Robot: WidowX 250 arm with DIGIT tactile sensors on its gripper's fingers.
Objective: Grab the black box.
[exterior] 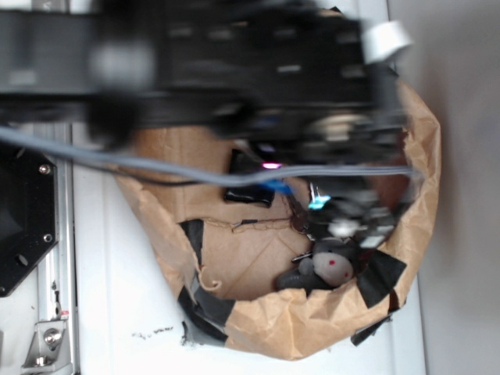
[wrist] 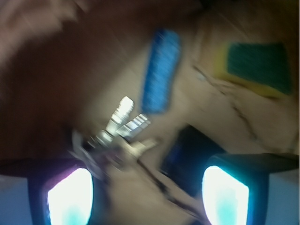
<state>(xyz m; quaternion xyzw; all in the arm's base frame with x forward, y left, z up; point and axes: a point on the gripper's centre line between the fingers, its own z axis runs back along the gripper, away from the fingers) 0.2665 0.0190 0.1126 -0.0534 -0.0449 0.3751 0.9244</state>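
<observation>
The black box [wrist: 190,157] is a dark glossy square lying on the brown paper. In the wrist view it lies below and beyond my fingers, closer to the right fingertip [wrist: 226,196], and I cannot tell whether they touch. My gripper [wrist: 147,197] is open, its lit pads wide apart with nothing between them. The picture is strongly blurred. From the exterior view the black box [exterior: 248,195] lies just left of my gripper [exterior: 294,184], which hangs low inside the paper basin under the blurred arm.
A blue oblong object [wrist: 161,70], a green-and-yellow sponge [wrist: 255,65] and a shiny metal piece [wrist: 123,125] lie on the paper ahead. A grey stuffed toy [exterior: 332,262] rests by the basin's taped paper wall [exterior: 312,320]. A black hexagonal plate [exterior: 23,219] is at the left.
</observation>
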